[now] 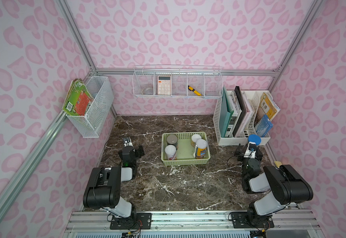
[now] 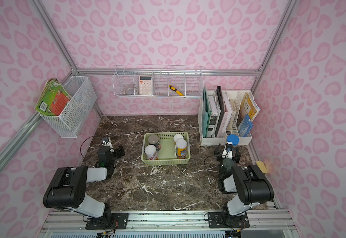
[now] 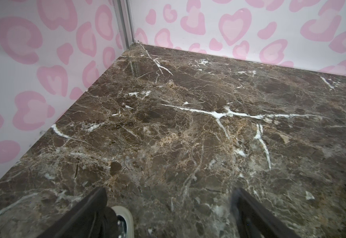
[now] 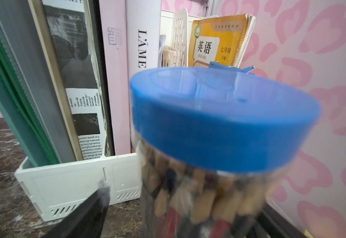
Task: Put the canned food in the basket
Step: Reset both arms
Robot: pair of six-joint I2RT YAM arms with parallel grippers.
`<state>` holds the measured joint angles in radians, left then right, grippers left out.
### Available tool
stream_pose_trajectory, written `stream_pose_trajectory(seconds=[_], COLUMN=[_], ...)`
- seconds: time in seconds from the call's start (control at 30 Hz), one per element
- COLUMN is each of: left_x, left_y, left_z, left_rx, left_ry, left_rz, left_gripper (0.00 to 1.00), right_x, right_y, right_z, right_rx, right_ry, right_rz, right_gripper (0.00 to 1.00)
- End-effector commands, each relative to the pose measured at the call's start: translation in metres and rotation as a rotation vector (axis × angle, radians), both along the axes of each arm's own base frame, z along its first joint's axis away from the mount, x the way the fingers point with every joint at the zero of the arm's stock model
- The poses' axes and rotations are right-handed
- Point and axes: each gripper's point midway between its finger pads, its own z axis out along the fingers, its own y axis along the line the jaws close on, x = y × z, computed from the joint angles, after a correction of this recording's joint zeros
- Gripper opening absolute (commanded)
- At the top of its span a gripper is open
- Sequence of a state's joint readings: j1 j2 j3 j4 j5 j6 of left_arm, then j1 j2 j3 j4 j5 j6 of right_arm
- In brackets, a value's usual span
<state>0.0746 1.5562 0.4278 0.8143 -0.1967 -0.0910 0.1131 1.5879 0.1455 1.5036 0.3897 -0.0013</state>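
In the shallow pale green plastic basket (image 1: 185, 162) stood four small cylindrical cans (image 1: 170, 152); left and right jaws gaped wide.

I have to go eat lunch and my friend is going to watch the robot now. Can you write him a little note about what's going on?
Left gripper: open, empty, over bare table.
Right gripper: open, gripping nothing. The blue-lidded pencil jar stands right in front of it, by the file rack. It is not a can.
Cans: all four stand upright in the green basket: silver-topped can, pink-white can, orange-yellow can, rear white-lidded can.
Done: every can is in.
Left: nothing to move, it seems; leave the jar alone.
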Motion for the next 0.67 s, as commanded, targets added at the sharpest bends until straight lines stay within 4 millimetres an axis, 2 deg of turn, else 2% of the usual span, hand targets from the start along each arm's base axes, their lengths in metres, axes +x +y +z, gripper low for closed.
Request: stream_pose_trajectory(seconds=[0.0, 0.63], left_x=[0.0006, 0.0007], left_y=[-0.0009, -0.0009], left_z=[0.0013, 0.0013], left_rx=[-0.004, -0.005], left_ry=[-0.004, -0.005], left_rz=[-0.004, -0.003], left_gripper=[0.99, 0.99], right_x=[0.0013, 0.0048], right_y=[0.0008, -0.001], right_z=[0.0024, 0.0001], right_rx=[0.008, 0.023], right_ry=[-0.01, 0.002], right_rz=[0.003, 0.009], right_gripper=[1.0, 1.0])
